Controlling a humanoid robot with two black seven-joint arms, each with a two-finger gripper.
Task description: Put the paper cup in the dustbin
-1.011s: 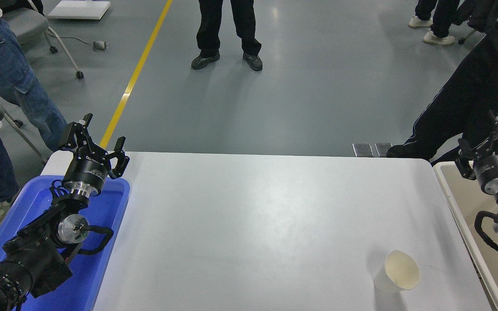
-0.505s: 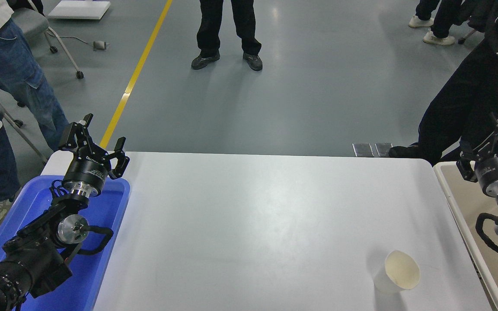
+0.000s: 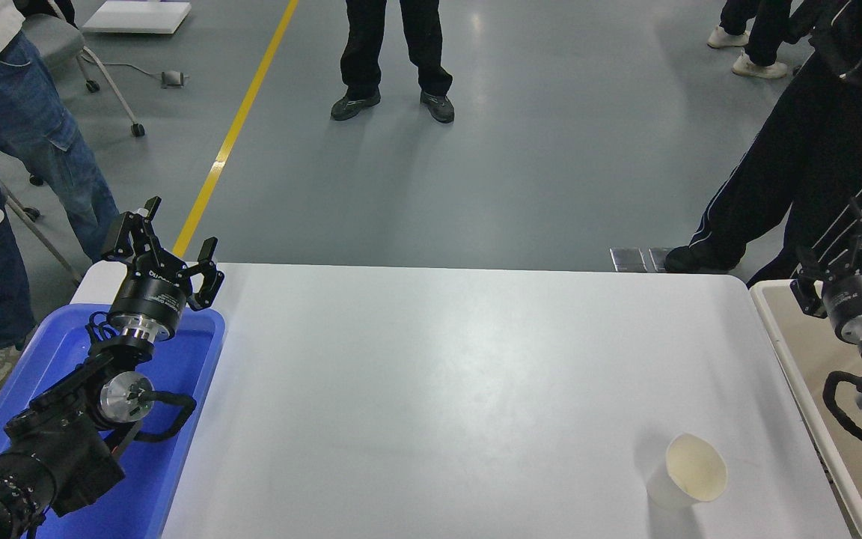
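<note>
A small white paper cup (image 3: 685,473) with a cream inside stands on the white table (image 3: 431,389) near its front right corner, mouth tilted toward the camera. The beige dustbin (image 3: 812,389) stands beside the table's right edge, partly cut off by the picture. My right gripper (image 3: 854,236) is open and empty above the bin's far end, well behind and to the right of the cup. My left gripper (image 3: 165,251) is open and empty, parked at the table's far left corner.
A bright blue bin (image 3: 169,449) stands along the table's left edge under the left arm. People stand on the grey floor beyond the table: one in dark trousers (image 3: 798,172) close to the far right corner, one in jeans (image 3: 19,142) at the left.
My right gripper has held still over the bin. The person at the far right has shifted a leg. The cup has not moved.
</note>
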